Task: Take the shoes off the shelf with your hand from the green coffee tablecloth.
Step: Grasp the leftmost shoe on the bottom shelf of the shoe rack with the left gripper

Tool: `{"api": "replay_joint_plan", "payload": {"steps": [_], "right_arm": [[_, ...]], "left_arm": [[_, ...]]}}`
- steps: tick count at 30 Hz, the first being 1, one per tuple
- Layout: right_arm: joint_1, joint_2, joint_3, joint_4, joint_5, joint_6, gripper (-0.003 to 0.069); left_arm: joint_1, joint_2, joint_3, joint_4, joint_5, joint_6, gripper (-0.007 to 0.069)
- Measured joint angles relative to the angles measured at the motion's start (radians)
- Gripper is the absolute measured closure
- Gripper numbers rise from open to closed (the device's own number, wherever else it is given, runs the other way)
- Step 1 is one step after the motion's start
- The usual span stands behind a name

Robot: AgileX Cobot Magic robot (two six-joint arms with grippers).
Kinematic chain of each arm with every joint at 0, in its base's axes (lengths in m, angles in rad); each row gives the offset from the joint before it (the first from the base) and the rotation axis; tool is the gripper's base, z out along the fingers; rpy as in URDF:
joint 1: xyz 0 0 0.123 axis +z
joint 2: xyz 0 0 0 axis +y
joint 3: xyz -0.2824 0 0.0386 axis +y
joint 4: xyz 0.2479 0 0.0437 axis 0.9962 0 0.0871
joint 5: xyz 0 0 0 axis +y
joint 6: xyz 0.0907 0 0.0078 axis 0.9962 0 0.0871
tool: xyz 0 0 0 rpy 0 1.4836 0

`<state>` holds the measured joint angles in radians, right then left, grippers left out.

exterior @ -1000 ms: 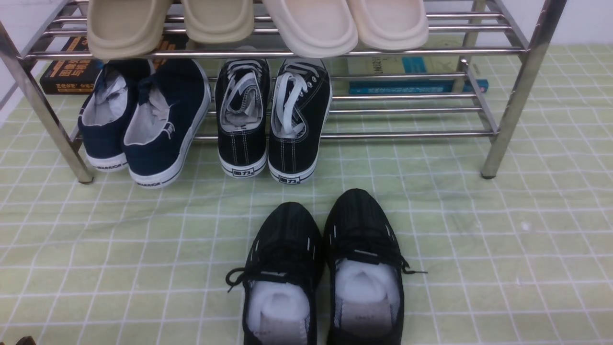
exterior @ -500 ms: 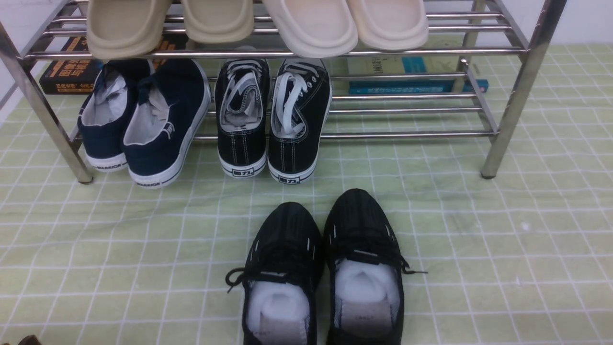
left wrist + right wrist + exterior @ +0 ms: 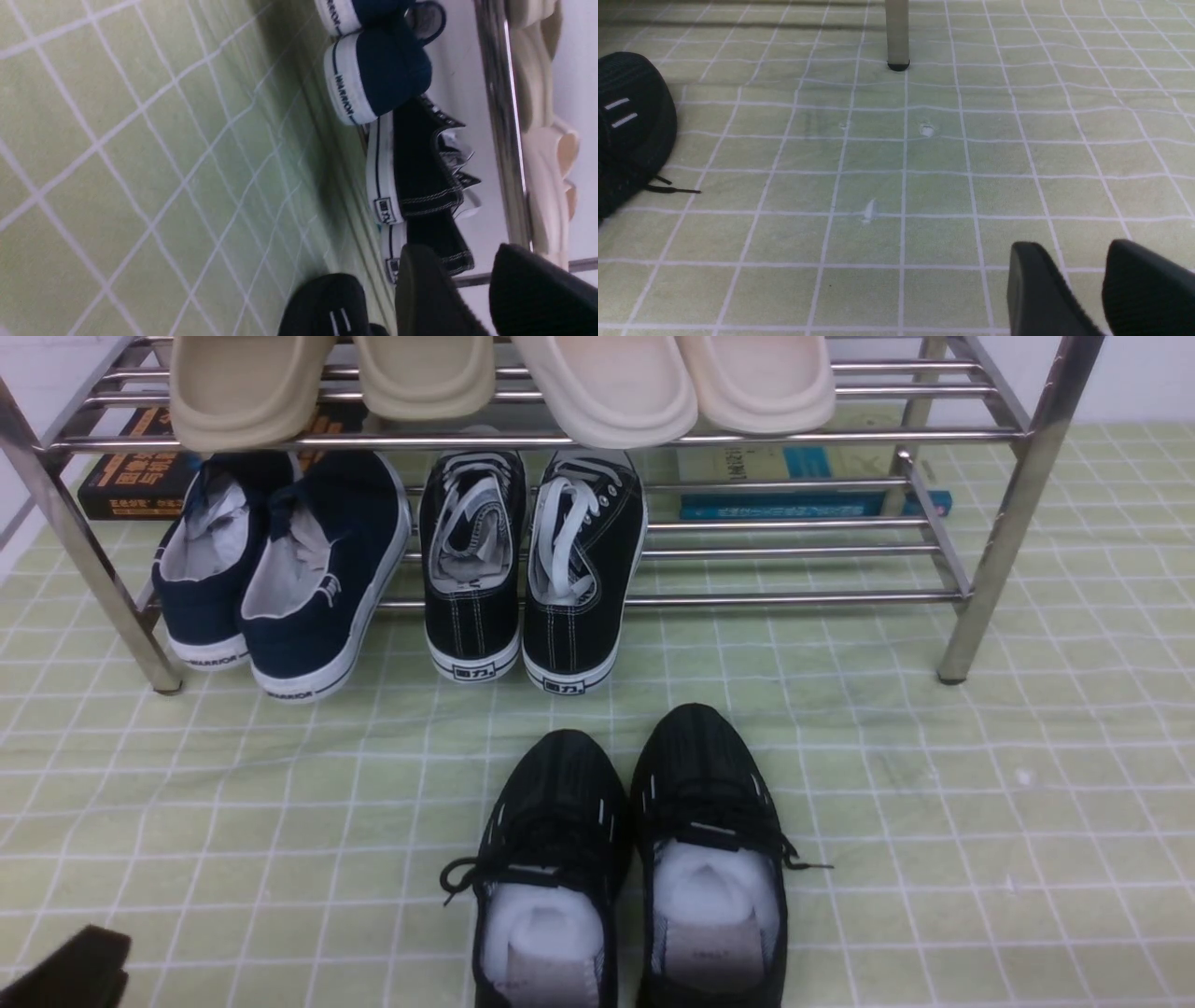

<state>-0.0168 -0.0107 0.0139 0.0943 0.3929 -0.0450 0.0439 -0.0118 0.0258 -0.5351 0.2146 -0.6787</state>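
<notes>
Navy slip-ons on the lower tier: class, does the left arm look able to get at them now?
Probably yes. Only bare tablecloth lies between the left gripper and the navy slip-ons, whose heels overhang the shelf front; its left leg stands close beside.

- Black canvas sneakers (image 3: 579,597): pair, white laces, white soles, heels toward camera, set side by side, touching.
- Black mesh shoes (image 3: 700,784): pair, nearer camera, just in front of sneakers, toes pointing at them. White stuffing inside both. One lace end trailing right.
- Tan slippers (image 3: 243,383), cream slippers (image 3: 607,383): two pairs, above sneakers, cropped by frame top.
- Black book (image 3: 131,485): orange lettering, lying flat, far left rear.
- Blue book (image 3: 803,506): flat, right rear; pale book (image 3: 747,462) stacked on top.
</notes>
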Motion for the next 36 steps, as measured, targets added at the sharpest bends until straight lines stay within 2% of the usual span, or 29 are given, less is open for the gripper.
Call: {"api": "replay_joint_plan", "payload": {"steps": [6,7,12,14,18,19,21,22,23,26,30,33,36], "right_arm": [[0.000,0.000,0.000,0.000,0.000,0.000,0.0420],[0.000,0.000,0.000,0.000,0.000,0.000,0.0420],[0.000,0.000,0.000,0.000,0.000,0.000,0.0420],[0.000,0.000,0.000,0.000,0.000,0.000,0.0420],[0.000,0.000,0.000,0.000,0.000,0.000,0.0420],[0.000,0.000,0.000,0.000,0.000,0.000,0.0420],[0.000,0.000,0.000,0.000,0.000,0.000,0.0420],[0.000,0.000,0.000,0.000,0.000,0.000,0.0420],[0.000,0.000,0.000,0.000,0.000,0.000,0.0420],[0.000,0.000,0.000,0.000,0.000,0.000,0.0420],[0.000,0.000,0.000,0.000,0.000,0.000,0.0420],[0.000,0.000,0.000,0.000,0.000,0.000,0.0420],[0.000,0.000,0.000,0.000,0.000,0.000,0.0420]], "left_arm": [[0.000,0.000,0.000,-0.007,-0.118,0.000,0.0406],[0.000,0.000,-0.020,0.009,-0.117,0.006,0.0442],[0.000,0.048,-0.233,0.139,-0.005,0.112,0.0601],[0.000,0.138,-0.351,0.212,0.097,0.148,0.0624],[0.000,0.391,-0.563,0.356,0.393,0.169,0.0624],[0.000,0.406,-0.573,0.363,0.393,0.170,0.0624],[0.000,0.616,-0.703,0.479,0.597,0.180,0.0624],[0.000,0.675,-0.736,0.522,0.635,0.182,0.0624],[0.000,0.690,-0.745,0.522,0.643,0.183,0.0624],[0.000,0.944,-0.892,0.669,0.715,0.183,0.0623],[0.000,1.117,-1.003,0.717,0.712,0.182,0.0599],[0.000,1.273,-1.128,0.725,0.691,0.182,0.0536],[0.000,1.419,-1.259,0.731,0.686,0.178,0.0436]]}}
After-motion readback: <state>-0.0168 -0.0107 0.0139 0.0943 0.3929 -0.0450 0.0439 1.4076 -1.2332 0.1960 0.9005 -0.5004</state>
